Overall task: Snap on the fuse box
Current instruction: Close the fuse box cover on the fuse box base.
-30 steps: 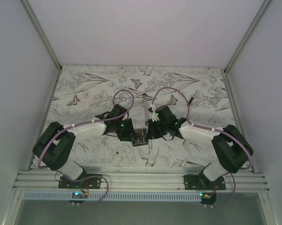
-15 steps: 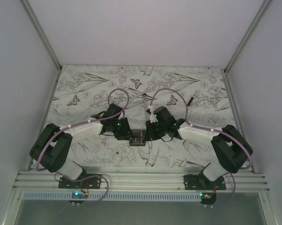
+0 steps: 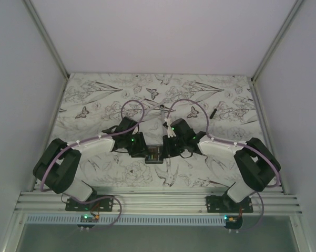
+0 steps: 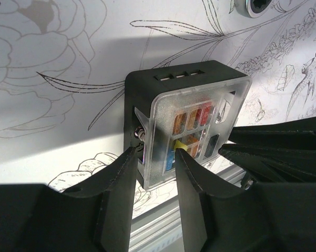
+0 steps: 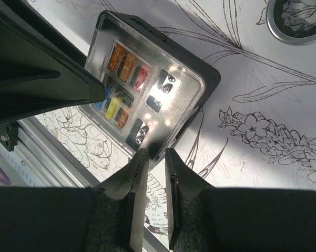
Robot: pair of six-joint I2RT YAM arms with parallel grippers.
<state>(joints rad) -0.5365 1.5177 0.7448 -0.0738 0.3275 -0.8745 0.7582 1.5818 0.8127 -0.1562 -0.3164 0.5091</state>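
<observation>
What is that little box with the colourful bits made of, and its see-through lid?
The fuse box body looks like hard black plastic with a matt finish: it is dull, with neat moulded slots. Its lid looks like clear, slightly frosted plastic: the fuses show through and light glints on it.

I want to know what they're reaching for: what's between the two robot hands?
The fuse box sits right between the left gripper and the right gripper. The top view shows it.

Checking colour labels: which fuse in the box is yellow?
In the box, the middle fuse of the lower row in the right wrist view, between a blue and an orange one; the other row is orange, orange, red.
</observation>
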